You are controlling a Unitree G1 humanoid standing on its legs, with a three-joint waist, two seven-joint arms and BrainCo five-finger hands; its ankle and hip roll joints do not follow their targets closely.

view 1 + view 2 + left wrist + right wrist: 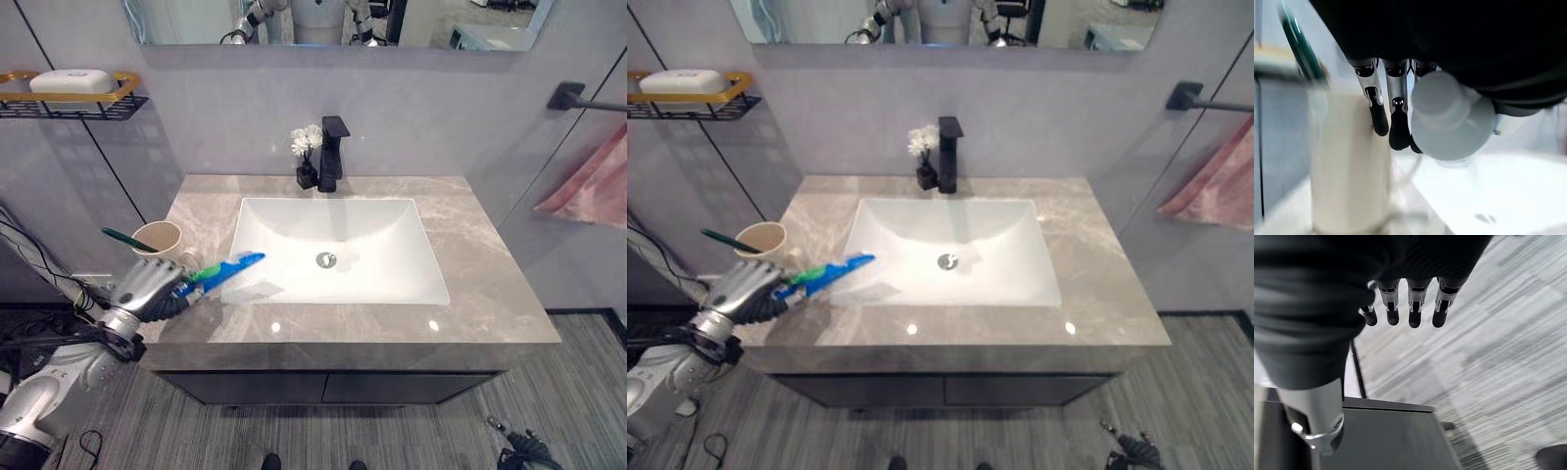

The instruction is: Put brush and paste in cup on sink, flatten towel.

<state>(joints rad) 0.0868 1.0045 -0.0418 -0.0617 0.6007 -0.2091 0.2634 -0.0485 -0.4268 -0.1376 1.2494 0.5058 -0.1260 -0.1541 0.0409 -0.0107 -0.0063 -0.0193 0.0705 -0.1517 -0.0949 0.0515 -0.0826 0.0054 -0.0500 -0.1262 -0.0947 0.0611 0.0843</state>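
A beige cup (157, 238) stands on the left of the grey marble counter (470, 245), with a green toothbrush (122, 236) leaning in it. My left hand (147, 289) is shut on a blue and green toothpaste tube (225, 269), held level just right of the cup, its tail pointing over the white basin (333, 245). In the left wrist view the tube's white cap (1452, 117) sits by my fingers (1396, 122), close to the cup (1347, 161). A pink towel (588, 181) hangs bunched on the black wall bar (578, 98). My right hand (1410, 303) hangs open low over the floor.
A black tap (333, 152) and a small vase of white flowers (307, 157) stand behind the basin. A wall shelf (69, 98) at the upper left carries a white soap. The counter's right side is bare marble.
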